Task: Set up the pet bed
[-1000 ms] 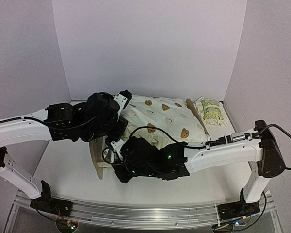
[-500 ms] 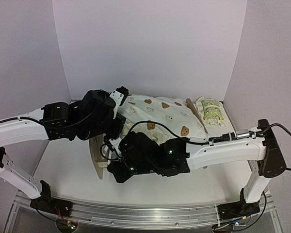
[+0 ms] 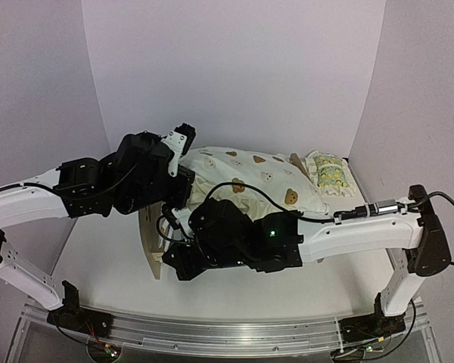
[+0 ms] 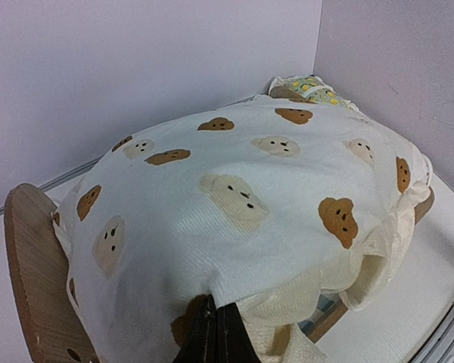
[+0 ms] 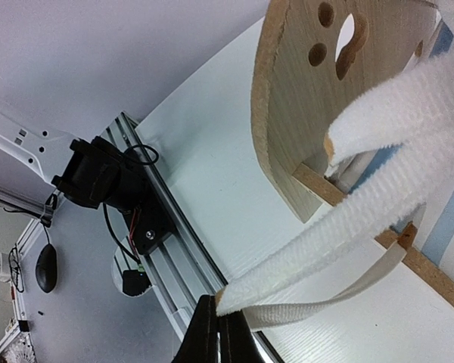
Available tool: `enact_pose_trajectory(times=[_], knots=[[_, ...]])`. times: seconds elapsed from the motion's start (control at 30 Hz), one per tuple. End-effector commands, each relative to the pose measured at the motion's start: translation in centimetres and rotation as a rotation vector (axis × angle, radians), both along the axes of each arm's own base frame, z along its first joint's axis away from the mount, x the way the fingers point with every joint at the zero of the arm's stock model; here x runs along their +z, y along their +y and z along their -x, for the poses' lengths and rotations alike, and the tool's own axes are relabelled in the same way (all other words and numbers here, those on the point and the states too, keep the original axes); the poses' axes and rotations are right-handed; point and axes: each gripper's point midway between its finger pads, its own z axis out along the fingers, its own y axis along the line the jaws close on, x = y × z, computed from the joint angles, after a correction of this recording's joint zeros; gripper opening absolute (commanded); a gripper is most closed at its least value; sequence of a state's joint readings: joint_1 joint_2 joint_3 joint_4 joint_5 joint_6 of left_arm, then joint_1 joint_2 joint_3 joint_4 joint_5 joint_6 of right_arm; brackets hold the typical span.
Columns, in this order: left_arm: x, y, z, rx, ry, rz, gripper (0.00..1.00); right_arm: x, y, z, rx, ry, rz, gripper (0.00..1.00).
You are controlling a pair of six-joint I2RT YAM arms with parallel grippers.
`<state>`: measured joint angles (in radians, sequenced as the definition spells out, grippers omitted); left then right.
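Blanket [image 4: 242, 212] over pet bed [image 4: 34, 280]

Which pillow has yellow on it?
The little pillow in the far right corner, with the yellow-green print. The big cream blanket beside it has brown and white bear faces instead.

pet bed [image 3: 149, 246] mostly hidden under blanket [image 3: 257, 175], pillow [image 4: 306, 85] half behind it

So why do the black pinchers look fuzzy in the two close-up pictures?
Left wrist view: the left gripper sits right at the lens, dark and blurry, while the bear-print blanket is sharp. Right wrist view: the right gripper is just as blurry, the white fleecy strip bright, nearly glaring. Top view: even light, only soft shadows on the table.
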<state>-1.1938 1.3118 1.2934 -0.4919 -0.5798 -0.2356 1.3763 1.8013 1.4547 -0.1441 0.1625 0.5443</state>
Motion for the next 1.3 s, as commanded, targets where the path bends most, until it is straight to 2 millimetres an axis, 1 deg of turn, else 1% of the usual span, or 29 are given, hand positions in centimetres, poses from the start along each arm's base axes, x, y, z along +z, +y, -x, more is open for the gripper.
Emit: enact_pose_trajectory(times=[0.0,0.13,0.33,0.53,0.67,0.87,1.07,1.17,1.27], knots=[[-1.1,2.4,0.8,-0.011,0.006,-0.1,0.0,15.7,-2.0,-4.4,-0.204,-0.114,-0.428,0.01],[-0.5,2.5,0.8,-0.007,-0.005,-0.091,0.0,16.2,-2.6,-4.6,-0.213,-0.155,-0.448,0.01],[0.1,2.7,0.9,-0.008,-0.016,-0.052,0.0,16.7,-4.0,-5.2,-0.263,-0.186,-0.453,0.0],[1.7,2.3,1.1,-0.032,-0.029,-0.011,0.0,17.4,-4.4,-5.3,-0.273,-0.187,-0.467,0.0],[2.1,2.0,1.2,-0.051,-0.033,0.002,0.0,17.3,-4.1,-5.0,-0.255,-0.178,-0.468,0.0],[3.3,1.5,1.1,-0.06,-0.046,0.003,0.0,19.4,-3.3,-4.6,-0.214,-0.189,-0.488,0.0],[3.0,1.8,1.0,-0.047,-0.052,-0.006,0.0,21.4,-3.0,-4.3,-0.191,-0.198,-0.504,0.0],[2.8,2.1,1.0,-0.041,-0.053,-0.005,0.0,21.5,-2.8,-4.2,-0.183,-0.188,-0.501,0.0],[2.6,2.3,1.0,-0.034,-0.056,-0.012,0.0,22.4,-2.4,-4.1,-0.164,-0.177,-0.512,0.0]])
